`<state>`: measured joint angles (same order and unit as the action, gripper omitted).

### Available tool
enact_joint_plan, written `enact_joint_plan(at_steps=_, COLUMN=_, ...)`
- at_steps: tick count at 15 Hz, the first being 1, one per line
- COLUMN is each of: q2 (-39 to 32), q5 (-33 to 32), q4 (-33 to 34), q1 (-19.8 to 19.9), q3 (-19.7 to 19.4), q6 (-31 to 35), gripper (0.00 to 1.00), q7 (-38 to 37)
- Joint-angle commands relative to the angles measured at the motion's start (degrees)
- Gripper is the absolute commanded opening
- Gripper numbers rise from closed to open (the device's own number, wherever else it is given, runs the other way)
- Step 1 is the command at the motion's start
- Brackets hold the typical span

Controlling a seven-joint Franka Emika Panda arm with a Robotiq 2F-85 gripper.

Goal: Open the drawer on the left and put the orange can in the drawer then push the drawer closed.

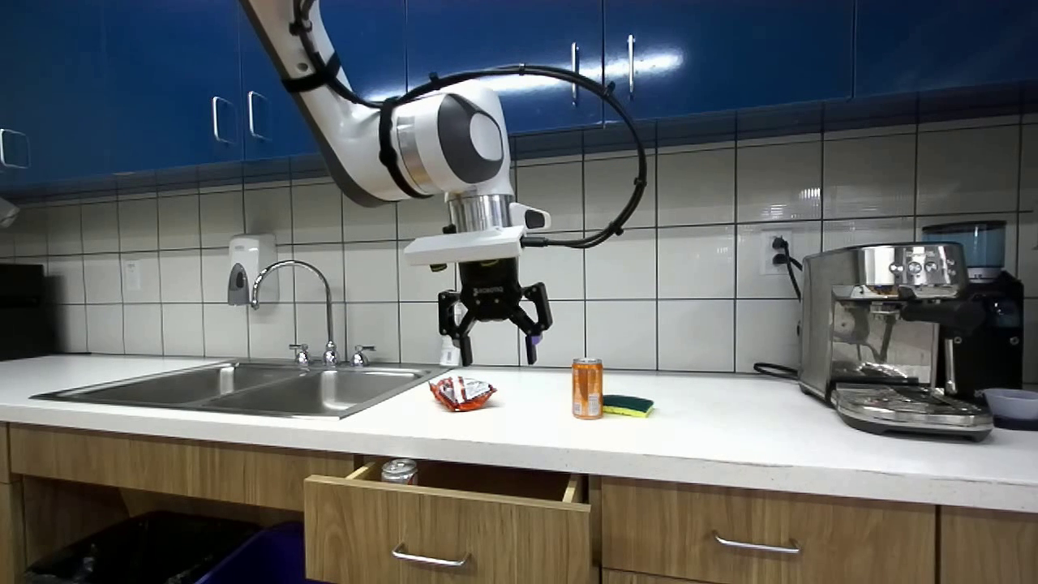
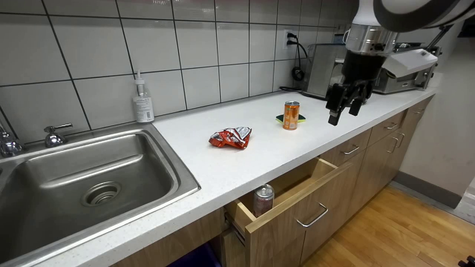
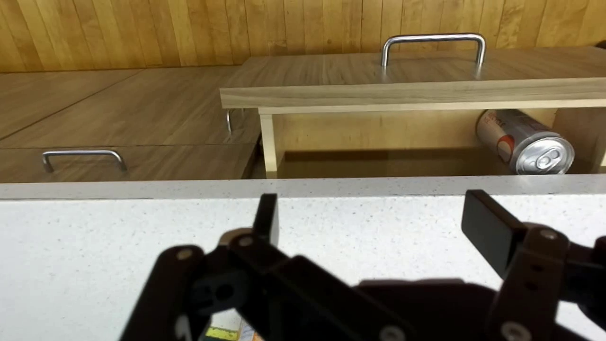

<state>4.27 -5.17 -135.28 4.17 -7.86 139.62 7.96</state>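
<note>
Orange can (image 1: 587, 389) upright on the counter (image 1: 714, 422), drawer (image 1: 454, 527) standing out

The gripper (image 1: 498, 353) hangs over the counter, pointing down, its jaws wide — in the wrist view the fingertips (image 3: 268, 218) stand well apart, with the counter's speckled white surface showing between them.

In an exterior view the orange can stands at four o'clock from the gripper, upright on the counter and apart from the fingertips. Just beside it and partly behind, between three and four o'clock, is a green and yellow sponge (image 1: 628, 405); whether the two touch, I cannot tell. A crumpled red and silver wrapper (image 1: 464, 393) lies at nine o'clock from the orange can.

Between six and seven o'clock from the gripper, the drawer stands out from under the counter's edge, a silver bar handle (image 1: 430, 559) across its front. A second can (image 1: 399, 472) stands upright inside it, toward the nine o'clock end. At three o'clock from the drawer sits a neighbouring drawer front (image 1: 770, 511) — flush, with a handle of its own.

Farther out, a steel sink (image 1: 243, 388) lies at nine o'clock from the gripper, a curved faucet (image 1: 329, 324) at its back edge. A coffee machine (image 1: 884, 324) stands at three o'clock from the orange can, and blue cabinets (image 1: 503, 36) run along the top, at twelve.
</note>
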Motion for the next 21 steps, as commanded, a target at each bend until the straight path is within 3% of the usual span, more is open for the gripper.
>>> enact_joint_plan(at_steps=1, q2=-4.67, q5=1.83, q4=4.17, q1=-0.04, q3=1.04, q6=-0.98, gripper=1.0, q7=2.7)
enact_joint_plan(at_steps=21, q2=-17.25, q5=3.09, q4=4.83, q1=-0.1, q3=3.92, q6=9.8, gripper=1.0, q7=-0.11)
